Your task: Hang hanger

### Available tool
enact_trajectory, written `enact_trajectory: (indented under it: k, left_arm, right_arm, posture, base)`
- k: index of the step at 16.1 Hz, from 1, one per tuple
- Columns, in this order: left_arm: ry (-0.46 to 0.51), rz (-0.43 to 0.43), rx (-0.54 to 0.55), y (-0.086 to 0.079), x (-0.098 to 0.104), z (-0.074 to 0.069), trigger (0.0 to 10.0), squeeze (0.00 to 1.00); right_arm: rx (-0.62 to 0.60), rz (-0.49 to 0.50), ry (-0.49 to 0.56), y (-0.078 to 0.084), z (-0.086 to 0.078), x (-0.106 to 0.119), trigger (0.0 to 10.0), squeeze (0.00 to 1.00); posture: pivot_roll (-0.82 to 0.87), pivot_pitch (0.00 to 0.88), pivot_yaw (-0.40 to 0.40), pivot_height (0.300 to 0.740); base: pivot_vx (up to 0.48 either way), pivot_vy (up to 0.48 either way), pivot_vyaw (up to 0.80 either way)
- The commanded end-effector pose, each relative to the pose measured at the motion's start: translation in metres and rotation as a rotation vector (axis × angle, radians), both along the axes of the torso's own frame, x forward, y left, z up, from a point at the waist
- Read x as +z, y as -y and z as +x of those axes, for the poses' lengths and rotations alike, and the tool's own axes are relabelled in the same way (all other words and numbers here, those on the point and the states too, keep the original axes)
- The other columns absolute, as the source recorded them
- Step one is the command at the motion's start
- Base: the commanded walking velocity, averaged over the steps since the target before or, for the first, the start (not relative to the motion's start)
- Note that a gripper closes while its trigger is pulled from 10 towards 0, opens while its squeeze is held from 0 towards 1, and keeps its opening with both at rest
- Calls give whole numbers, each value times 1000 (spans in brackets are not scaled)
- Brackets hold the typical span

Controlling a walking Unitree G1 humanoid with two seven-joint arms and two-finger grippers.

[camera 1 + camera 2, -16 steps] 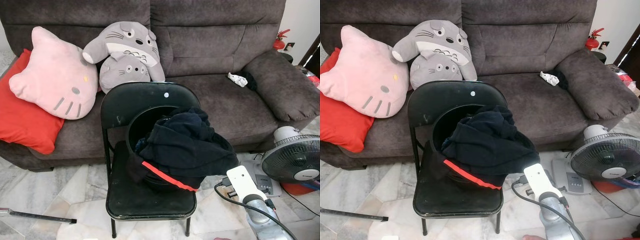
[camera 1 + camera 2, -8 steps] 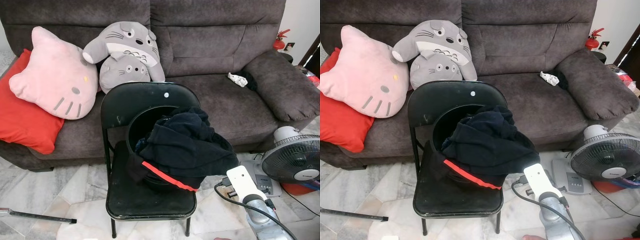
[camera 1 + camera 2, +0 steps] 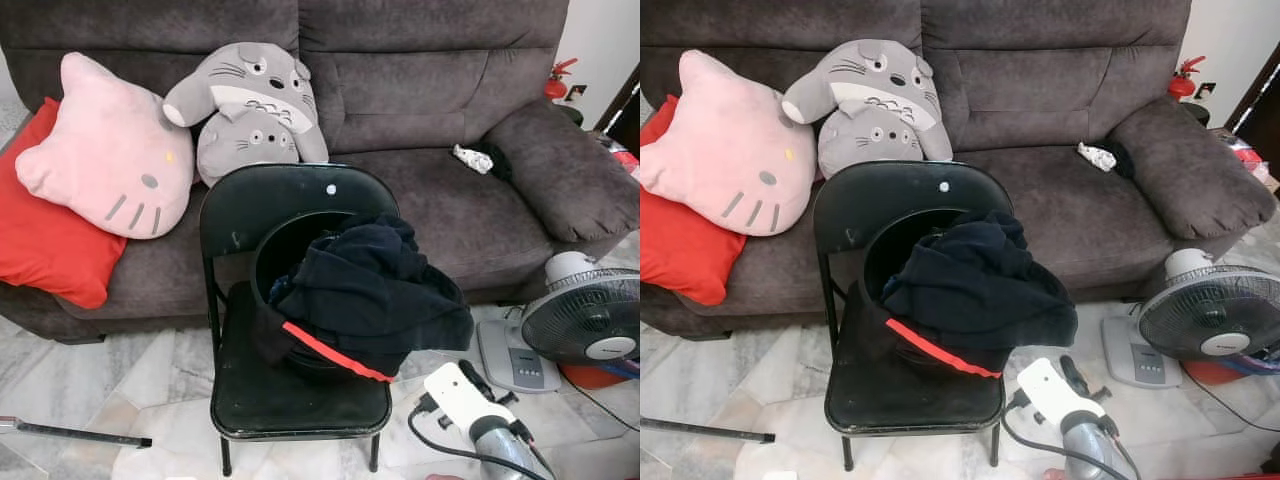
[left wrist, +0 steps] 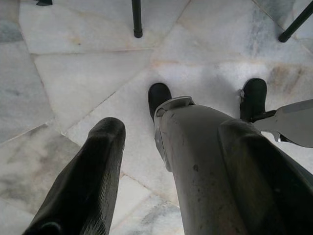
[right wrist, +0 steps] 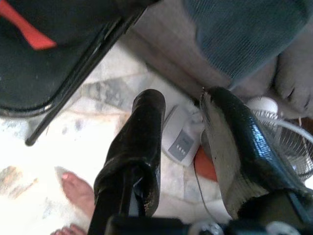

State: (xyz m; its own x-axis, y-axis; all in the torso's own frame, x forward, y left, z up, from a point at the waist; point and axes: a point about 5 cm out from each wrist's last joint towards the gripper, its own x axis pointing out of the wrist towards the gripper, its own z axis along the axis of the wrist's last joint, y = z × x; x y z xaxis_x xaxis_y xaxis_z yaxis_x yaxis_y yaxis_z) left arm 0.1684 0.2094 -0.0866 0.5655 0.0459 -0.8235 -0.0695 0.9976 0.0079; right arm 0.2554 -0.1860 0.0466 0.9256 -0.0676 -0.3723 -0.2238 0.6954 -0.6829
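I see no hanger. My right gripper [image 3: 1068, 376] sits low at the front right, beside the front right corner of a black folding chair [image 3: 300, 395]. Its white wrist block [image 3: 455, 388] covers most of the fingers. In the right wrist view the two black fingers [image 5: 142, 142] stand apart with nothing between them, aimed at the chair's edge and the fan's base. My left arm hangs idle over the marble floor. The left gripper [image 4: 173, 183] has its fingers wide apart, with my own silver leg and black feet behind them.
A black tub [image 3: 275, 250] on the chair holds a heap of black clothes [image 3: 375, 290] with a red stripe. Behind is a brown sofa [image 3: 450, 200] with a pink cushion [image 3: 105, 150], red cushion and grey plush. A floor fan [image 3: 585, 330] stands right. A black rod [image 3: 80, 433] lies left. A person's bare foot [image 5: 78, 191] is near.
My right arm has dropped lower and moved left, closer to the chair's front right leg. The rest of the scene has barely shifted.
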Motion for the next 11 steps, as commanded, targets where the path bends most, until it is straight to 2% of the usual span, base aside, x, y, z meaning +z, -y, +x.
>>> enact_trajectory:
  k: [1, 2, 6, 7, 10, 11]
  left_arm:
    - [-42, -12, 4, 0, -5, -11, 10000, 0]
    - [-41, -12, 4, 0, -5, -11, 10000, 0]
    - [-41, -12, 4, 0, -5, -11, 10000, 0]
    - [-42, -11, 0, 0, -5, -11, 10000, 0]
    - [-43, -12, -4, 0, -5, -12, 10000, 0]
    - [-44, -12, -7, 0, -5, -12, 10000, 0]
  right_arm:
    - [24, -29, 51, -1, 0, 7, 10000, 0]
    - [27, -51, 92, -1, 2, 12, 10000, 0]
    - [27, -51, 92, -1, 2, 12, 10000, 0]
    - [106, -120, 198, -7, 6, 25, 10000, 1000]
    - [159, -169, 230, -12, 5, 28, 10000, 1000]
    - [168, -191, 234, -12, 5, 27, 10000, 114]
  posture:
    - [-71, 171, -47, 740]
    - [-70, 171, -46, 740]
    - [-70, 171, -46, 740]
    - [-72, 163, -46, 740]
    - [-74, 159, -44, 740]
    - [-75, 157, -44, 740]
  base:
    - [0, 0, 0]
    - [0, 0, 0]
    - [0, 0, 0]
    - [0, 0, 0]
    - [0, 0, 0]
    - [0, 0, 0]
